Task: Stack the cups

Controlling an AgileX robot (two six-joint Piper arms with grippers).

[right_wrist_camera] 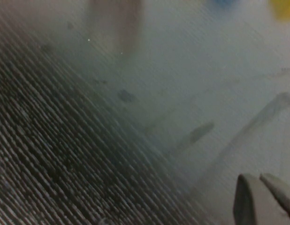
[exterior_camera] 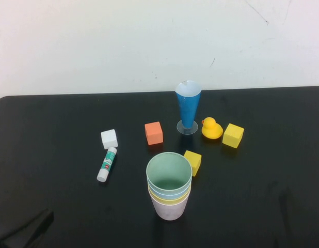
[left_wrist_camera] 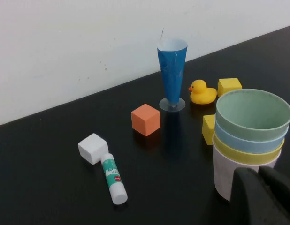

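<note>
Left to right across the black table (exterior_camera: 46,155): the left gripper (left_wrist_camera: 264,192), fingers together and holding nothing, is raised near the table's near left corner, only a dark shape in the high view; broad bare tabletop lies around it. A white cube (exterior_camera: 109,138) touches the base end of a glue stick (exterior_camera: 106,164). An orange cube (exterior_camera: 154,133) stands apart. The cups (exterior_camera: 169,192) stand nested near the front centre, pale green in light blue in yellow in pink, just beside a small yellow cube (exterior_camera: 192,162). Behind are a dark-blue cone glass (exterior_camera: 188,107), a rubber duck (exterior_camera: 211,128) and a larger yellow cube (exterior_camera: 233,135). The right gripper (right_wrist_camera: 267,197), fingers together and empty, hovers close over bare table; its view is badly blurred.
</note>
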